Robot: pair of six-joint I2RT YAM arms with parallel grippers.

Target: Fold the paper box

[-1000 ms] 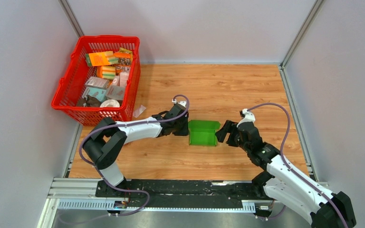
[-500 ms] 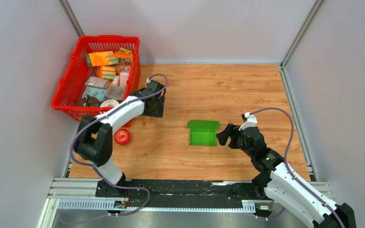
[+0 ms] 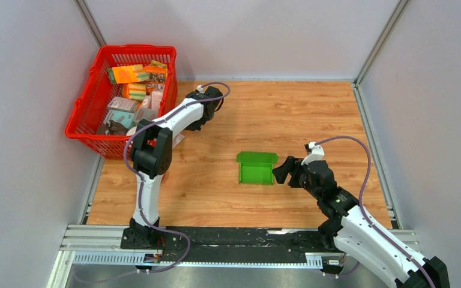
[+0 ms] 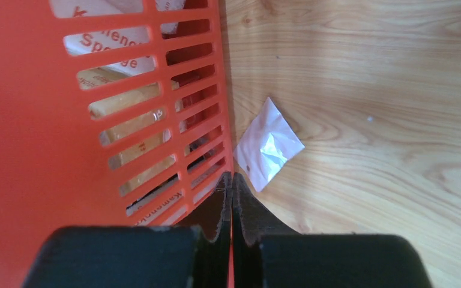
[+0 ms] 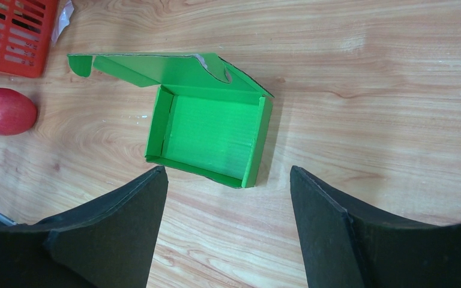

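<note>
The paper box (image 3: 257,169) sits in the middle of the surface (image 3: 312,114), its tray formed and its lid unfolded. The right tool (image 3: 279,171) hovers just beside its right edge, likely to work the lid, with bare wood all round.

Left wrist: the left tool (image 4: 232,183) is clenched on nothing just beside the red basket (image 4: 36,120).

Right wrist: spread, empty fingers (image 5: 123,228) frame the box's near wall. An apple (image 5: 5,111) lies well apart.

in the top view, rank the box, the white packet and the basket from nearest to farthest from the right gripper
1. box, mid-table, just ahead of the right gripper
2. packet, on the table by the basket's near right corner
3. basket, far left
</note>
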